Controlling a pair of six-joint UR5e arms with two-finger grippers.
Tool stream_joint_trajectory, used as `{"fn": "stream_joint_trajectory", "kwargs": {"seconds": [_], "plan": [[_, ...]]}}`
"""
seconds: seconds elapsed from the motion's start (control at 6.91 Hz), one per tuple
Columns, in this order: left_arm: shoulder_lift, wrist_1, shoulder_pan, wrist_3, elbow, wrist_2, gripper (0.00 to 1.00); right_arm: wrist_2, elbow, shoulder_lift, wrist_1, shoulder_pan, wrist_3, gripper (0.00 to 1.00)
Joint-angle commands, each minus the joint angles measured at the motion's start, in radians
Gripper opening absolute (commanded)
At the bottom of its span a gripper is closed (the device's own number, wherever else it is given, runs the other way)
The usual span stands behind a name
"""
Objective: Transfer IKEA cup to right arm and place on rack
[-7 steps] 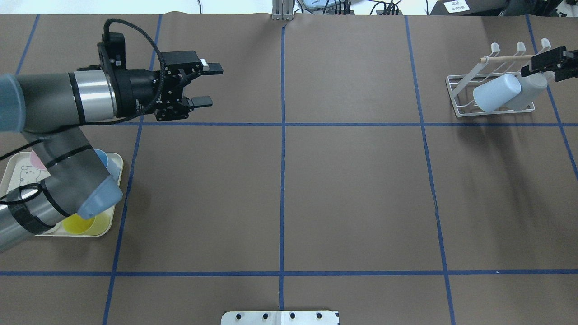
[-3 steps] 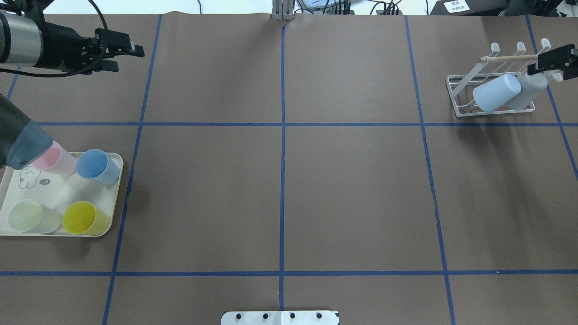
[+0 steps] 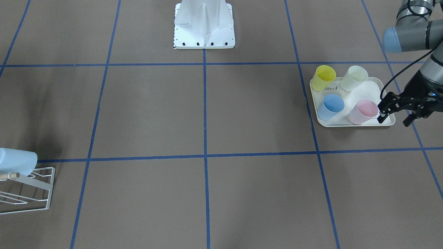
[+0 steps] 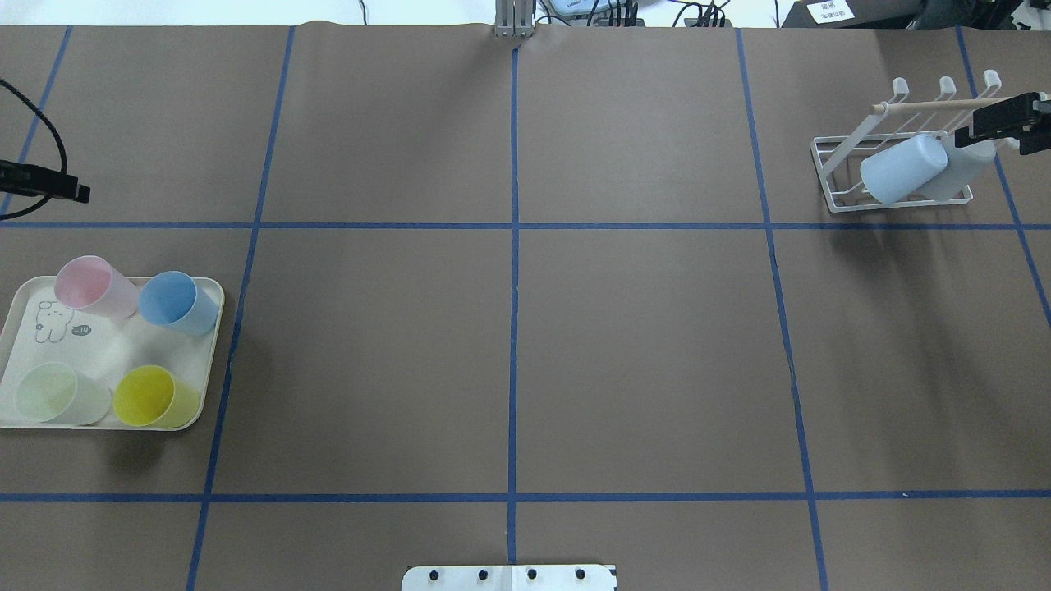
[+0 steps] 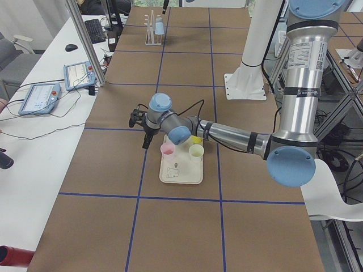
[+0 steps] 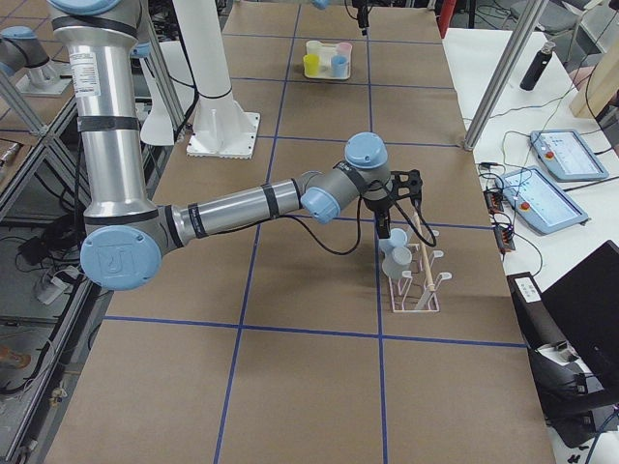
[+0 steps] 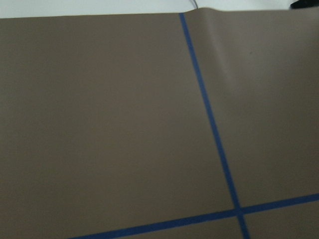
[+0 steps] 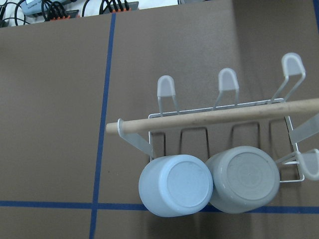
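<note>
Two cups lean upside down in the white wire rack (image 4: 823,164) at the far right: a light blue cup (image 4: 903,168) (image 8: 175,185) and a grey cup (image 4: 959,164) (image 8: 244,179), both under the wooden peg (image 8: 214,119). My right gripper (image 4: 989,125) hovers open and empty at the rack's right end, beside the peg. On the cream tray (image 4: 98,349) stand a pink cup (image 3: 362,111), a blue cup (image 3: 331,105), a yellow cup (image 3: 324,76) and a pale green cup (image 3: 354,77). My left gripper (image 3: 394,120) is open and empty, just beyond the tray's edge near the pink cup.
Blue tape lines divide the brown table cover into squares. The robot's white base plate (image 3: 204,27) sits at the near middle edge. A side bench holds tablets (image 5: 39,96) and cables.
My left arm has swung back toward the table's left edge, uncovering the tray and its cups. The right gripper has stayed beside the rack's peg.
</note>
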Motion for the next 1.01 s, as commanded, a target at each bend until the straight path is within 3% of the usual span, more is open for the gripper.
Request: {"fn": "stream_joint_trajectory", "kwargs": {"seconds": [0.0,0.43,0.87], "plan": [[0.042,0.13,0.003,0.075,0.01,-0.083,0.89,0.002,0.001,-0.004,0.0,-0.006,0.0,1.0],[0.03,0.136,0.007,0.07,0.028,-0.158,0.84,0.002,-0.001,-0.004,0.002,-0.008,0.0,1.0],[0.014,0.132,0.049,0.064,0.068,-0.158,0.68,0.002,-0.004,-0.004,0.0,-0.006,-0.002,1.0]]}}
